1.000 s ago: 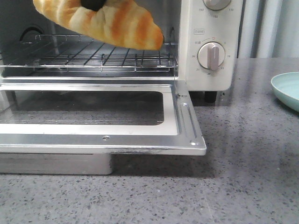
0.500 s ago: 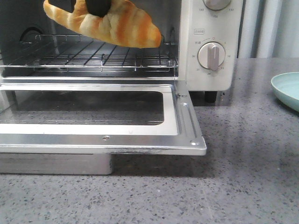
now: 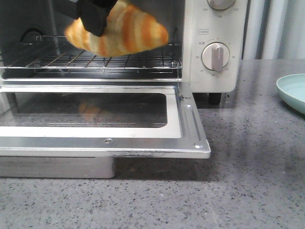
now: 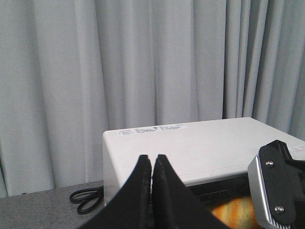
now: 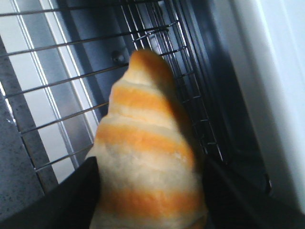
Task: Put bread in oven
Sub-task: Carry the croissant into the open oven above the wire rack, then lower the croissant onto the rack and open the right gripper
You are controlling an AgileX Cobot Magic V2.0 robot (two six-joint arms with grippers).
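Observation:
The bread (image 3: 131, 31), golden-orange with cream stripes, hangs just above the wire rack (image 3: 105, 62) inside the open oven (image 3: 209, 47). My right gripper (image 3: 95, 21) is shut on it from above. In the right wrist view the bread (image 5: 143, 143) fills the gap between the black fingers (image 5: 71, 200), with its tapered end pointing over the rack (image 5: 62, 81). My left gripper (image 4: 152, 164) is shut and empty, held above and in front of the oven's white top (image 4: 190, 148). A bit of bread (image 4: 233, 212) shows there too.
The oven door (image 3: 95, 143) lies folded down flat toward me over the grey counter. A pale green plate (image 3: 293, 90) sits at the right edge. A black cable (image 4: 86, 200) lies beside the oven. Grey curtains hang behind.
The bread has turned and moved lower toward the rack. The right gripper's fingers have come further down into view. A faint reflection of the bread now shows on the door glass.

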